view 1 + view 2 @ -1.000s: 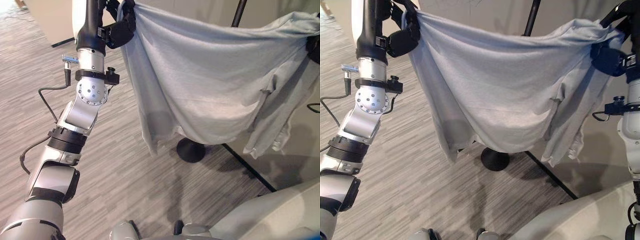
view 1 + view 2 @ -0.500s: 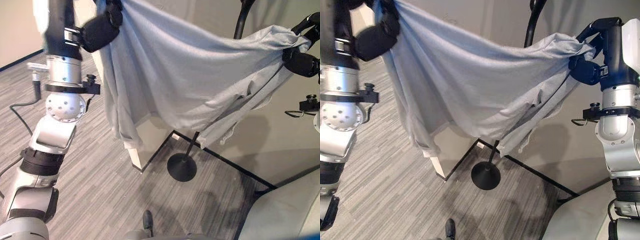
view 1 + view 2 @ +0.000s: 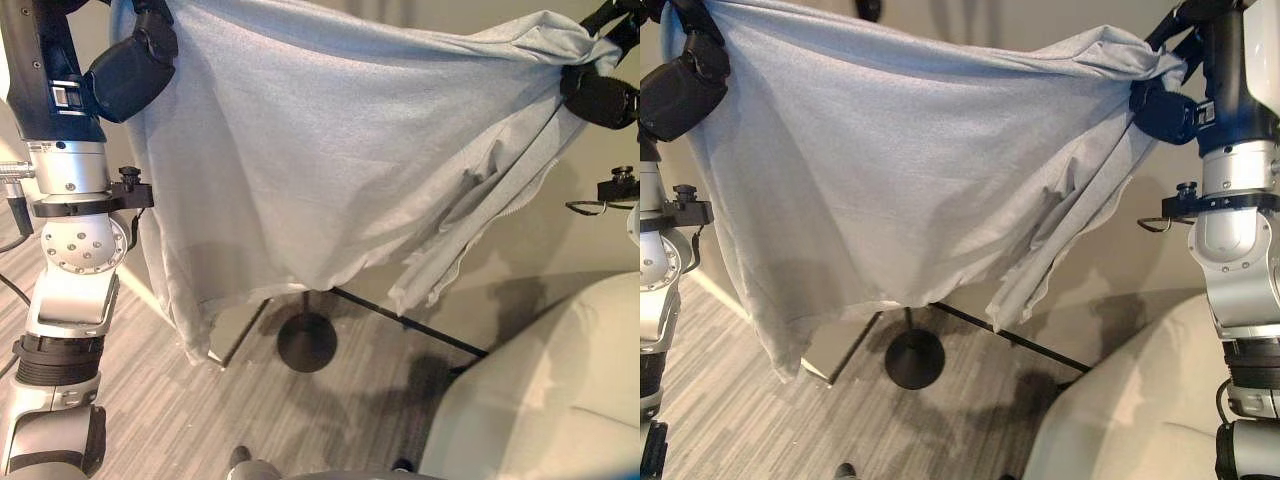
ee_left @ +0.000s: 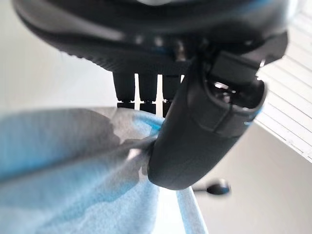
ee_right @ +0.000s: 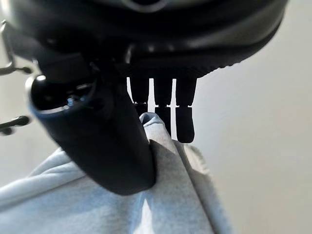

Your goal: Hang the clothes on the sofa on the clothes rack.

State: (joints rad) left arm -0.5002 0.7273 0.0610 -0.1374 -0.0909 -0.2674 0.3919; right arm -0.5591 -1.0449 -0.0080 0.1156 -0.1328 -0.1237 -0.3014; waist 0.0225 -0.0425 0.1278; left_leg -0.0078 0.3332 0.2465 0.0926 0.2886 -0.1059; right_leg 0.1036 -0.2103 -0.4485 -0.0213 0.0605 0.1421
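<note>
A pale blue-grey garment (image 3: 330,160) hangs spread wide between my two raised hands, sagging in the middle with a sleeve dangling at the right. My left hand (image 3: 130,70) is shut on its left upper corner; in the left wrist view the thumb (image 4: 200,131) pinches the cloth (image 4: 73,165) against the fingers. At the upper right, my right hand (image 3: 1165,105) is shut on the bunched other end, and the right wrist view has its thumb (image 5: 112,146) pressing the cloth (image 5: 146,204). The clothes rack's round black base (image 3: 306,342) stands on the floor behind the garment; its pole is hidden by the cloth.
The light sofa (image 3: 540,390) fills the lower right. A beige wall (image 3: 540,250) runs behind the rack, with a dark skirting line (image 3: 410,325) along the floor. Striped grey carpet (image 3: 170,420) lies at the lower left.
The camera has swung right and the sofa now shows larger. The garment is held higher and stretched wider between both hands. The rack's pole, visible earlier, is now covered by the cloth.
</note>
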